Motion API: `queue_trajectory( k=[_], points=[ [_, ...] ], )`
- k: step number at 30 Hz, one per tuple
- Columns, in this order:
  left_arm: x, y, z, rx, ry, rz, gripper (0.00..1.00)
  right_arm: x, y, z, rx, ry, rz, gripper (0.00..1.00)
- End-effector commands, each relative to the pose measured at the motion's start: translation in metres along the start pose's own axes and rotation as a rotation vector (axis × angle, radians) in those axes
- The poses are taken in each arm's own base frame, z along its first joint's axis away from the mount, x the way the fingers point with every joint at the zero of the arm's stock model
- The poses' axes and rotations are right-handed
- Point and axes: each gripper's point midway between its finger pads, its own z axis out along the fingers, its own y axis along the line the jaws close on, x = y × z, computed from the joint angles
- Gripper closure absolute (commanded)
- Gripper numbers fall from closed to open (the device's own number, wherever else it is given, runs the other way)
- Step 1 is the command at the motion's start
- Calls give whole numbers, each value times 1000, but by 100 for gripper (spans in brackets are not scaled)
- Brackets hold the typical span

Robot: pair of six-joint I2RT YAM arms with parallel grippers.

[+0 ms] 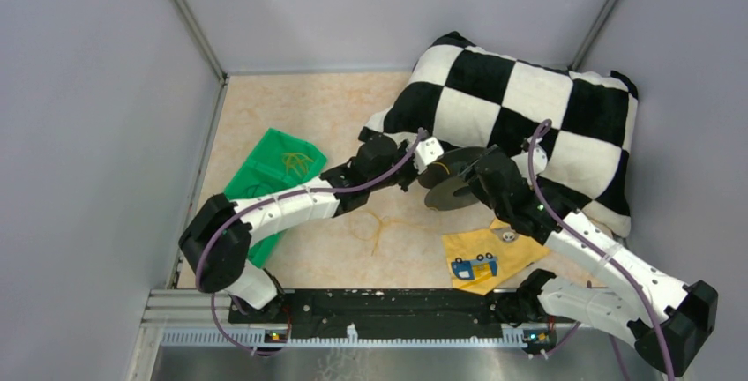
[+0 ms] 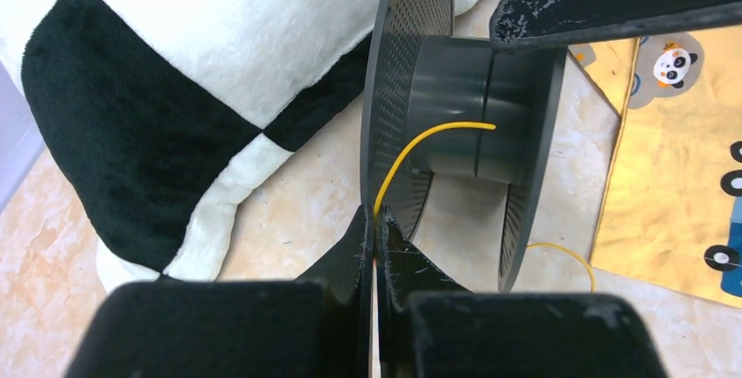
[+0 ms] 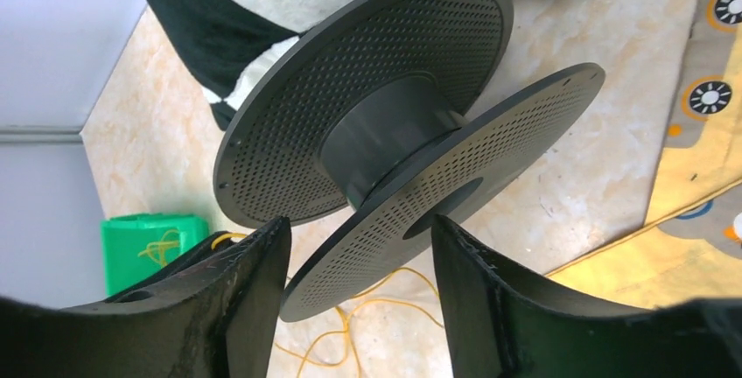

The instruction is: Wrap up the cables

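Observation:
The cable is a thin yellow wire. It lies in loose loops (image 1: 375,227) on the table and runs up to the hub of a black perforated spool (image 1: 450,185). My left gripper (image 2: 374,220) is shut on the wire (image 2: 420,146) just below the spool's left flange (image 2: 411,37). My right gripper (image 3: 359,220) stands open, its fingers on either side of the near flange (image 3: 455,168) with gaps showing on both sides. More wire loops (image 3: 367,308) lie on the table under that flange. In the top view the right gripper (image 1: 467,178) sits at the spool's right side.
A black-and-white checkered pillow (image 1: 529,108) fills the back right, just behind the spool. A green tray (image 1: 273,165) with some yellow wire on it lies at the left. A yellow printed cloth (image 1: 489,257) lies near the front right. Grey walls enclose the table.

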Motion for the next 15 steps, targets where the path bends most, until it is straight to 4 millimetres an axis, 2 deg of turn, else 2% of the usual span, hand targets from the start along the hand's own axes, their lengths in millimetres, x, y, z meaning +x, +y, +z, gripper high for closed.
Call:
queue_trajectory(
  k=[1, 5, 9, 12, 13, 14, 15],
  points=[
    [-32, 6, -17, -25, -107, 2, 100, 0, 12, 0, -53, 8, -5, 46],
    [-30, -4, -29, 7, -110, -26, 100, 4, 21, -1, -107, 27, -22, 61],
    [-35, -4, -45, -51, -193, -77, 100, 7, 38, -2, -165, 58, -78, 82],
    [-33, -5, -53, -94, -199, -117, 100, 9, 42, -2, -150, 74, -125, 87],
    [-33, -4, -55, -122, -189, -119, 100, 10, 42, -1, -147, 78, -131, 90],
    [-35, -4, -58, -155, -183, -120, 100, 11, 42, -1, -149, 83, -132, 99],
    [-38, -5, -61, -180, -184, -126, 100, 11, 44, -1, -152, 85, -122, 100]
  ],
)
